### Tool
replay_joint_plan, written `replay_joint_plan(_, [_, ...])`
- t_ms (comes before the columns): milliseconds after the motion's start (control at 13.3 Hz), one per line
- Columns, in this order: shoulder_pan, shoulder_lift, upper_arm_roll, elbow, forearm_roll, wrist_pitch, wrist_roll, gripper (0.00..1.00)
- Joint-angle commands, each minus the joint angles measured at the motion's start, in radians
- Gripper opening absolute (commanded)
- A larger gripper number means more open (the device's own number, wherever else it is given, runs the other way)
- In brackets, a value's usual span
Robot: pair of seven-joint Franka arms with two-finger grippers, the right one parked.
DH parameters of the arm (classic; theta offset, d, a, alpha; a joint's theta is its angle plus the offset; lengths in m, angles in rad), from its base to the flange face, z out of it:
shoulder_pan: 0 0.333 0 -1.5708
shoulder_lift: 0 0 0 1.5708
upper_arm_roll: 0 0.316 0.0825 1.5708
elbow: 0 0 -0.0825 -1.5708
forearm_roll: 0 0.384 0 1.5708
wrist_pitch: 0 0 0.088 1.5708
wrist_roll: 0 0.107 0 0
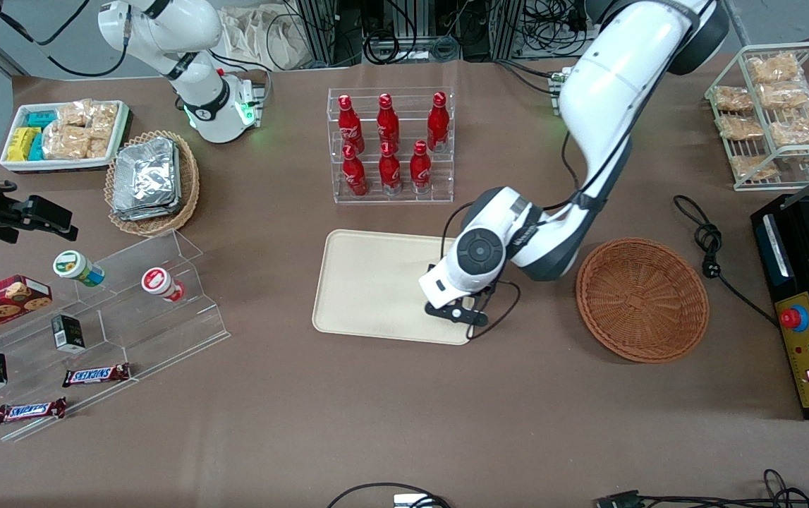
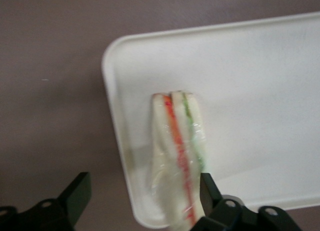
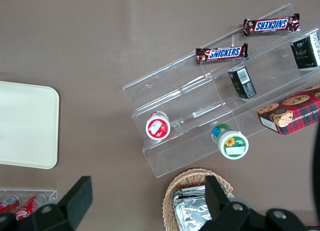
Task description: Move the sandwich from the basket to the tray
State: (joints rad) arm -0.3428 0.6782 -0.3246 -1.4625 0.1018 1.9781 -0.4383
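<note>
Over the tray's corner: the gripper (image 1: 462, 309) hangs above the cream tray (image 1: 369, 282), at the corner nearest the front camera on the working arm's side.
Sandwich: the sandwich (image 2: 177, 156) rests on the tray, just inside that corner, with its red-orange and green filling stripes showing through the clear wrap.
Fingers: spread wide; one fingertip (image 2: 209, 187) is raised above the wedge, only overlapping its side in the wrist view, the other stands well clear over the brown tabletop, so nothing is clamped.
Long axis: in the wrist view the wedge runs lengthwise away from the gripper, its stripes roughly parallel to the tray's short edge and across the line joining the two fingertips.
Offset: the wedge is not centred under the opening; it lies more beneath one finger than the other.
Basket: the reddish-brown woven basket (image 1: 642, 300) stands beside the tray, toward the working arm's end of the table, and holds nothing visible.
Stage, as I judge it: the sandwich looks delivered and let go, so only the retreat is left.
Next move calls for: carrying on away, since the fingers are already raised clear of the wedge.
</note>
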Motion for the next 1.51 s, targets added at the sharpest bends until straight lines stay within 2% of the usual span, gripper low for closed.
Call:
replay_joint_plan(0, [0.048, -0.132, -0.001, 0.042, 0.001, -0.183, 0.009, 1.0])
replay_joint_plan(226, [0.112, -0.267, -0.001, 0.039, -0.005, -0.333, 0.076, 1.0])
replay_joint_plan(527, [0.252, -0.411, 0.001, 0.041, -0.005, -0.531, 0.209, 1.0])
replay_joint_plan(678, [0.326, -0.469, 0.001, 0.039, -0.007, -0.573, 0.282, 1.0])
replay_joint_plan(904, [0.424, -0.531, 0.001, 0.037, -0.007, -0.62, 0.294, 1.0])
replay_joint_plan(1432, [0.455, -0.556, 0.005, 0.033, -0.007, -0.72, 0.343, 1.0])
